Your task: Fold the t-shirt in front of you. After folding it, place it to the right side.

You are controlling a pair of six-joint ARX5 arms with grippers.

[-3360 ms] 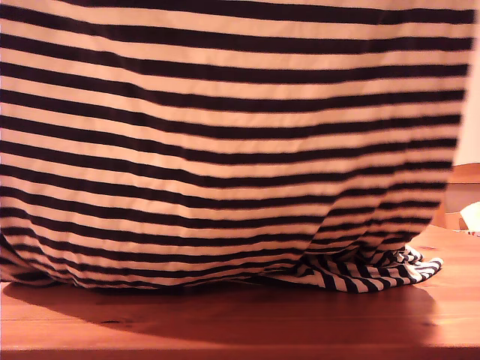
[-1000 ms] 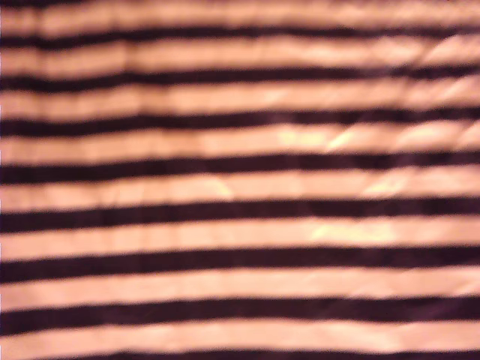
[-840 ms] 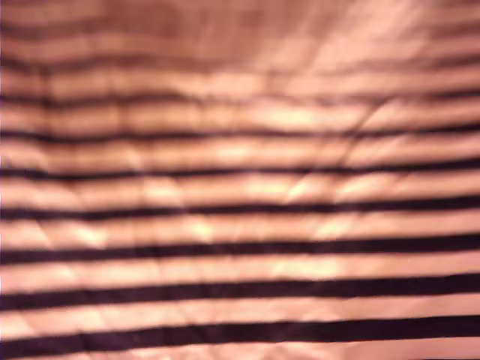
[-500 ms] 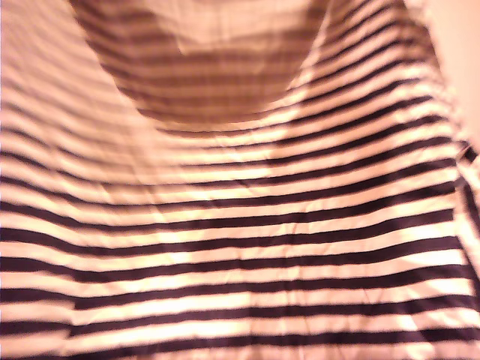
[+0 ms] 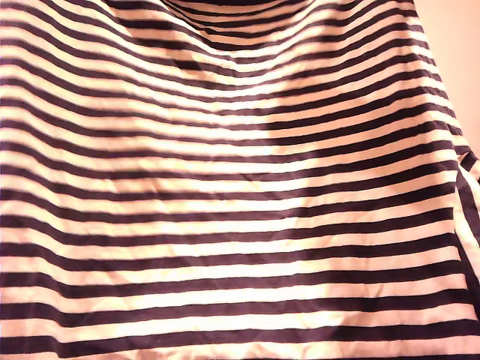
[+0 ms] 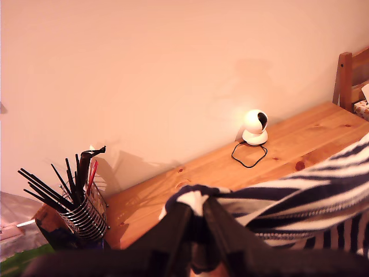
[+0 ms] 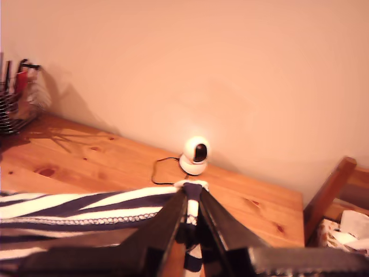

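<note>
Striped jersey is filling the whole exterior view: the t-shirt (image 5: 240,210) is hanging as a sheet right in front of that camera, sagging in a shallow curve near the top, so neither arm is showing there. The first end effector (image 6: 196,231) is pinching a bunched bit of the shirt's edge between closed jaws, held above the wooden tabletop (image 6: 288,144); the second end effector (image 7: 190,222) is clamped the same way on another bit of edge with a stitched hem running off from it. Cloth looks light, thin and floppy, no stiffness, so it is likely draping and creasing wherever unsupported. Best holds seem to be hemmed edges and corners, both pulled apart to keep it taut. Behind are a small white camera (image 6: 255,127) and a wire utensil holder (image 6: 81,210).
</note>
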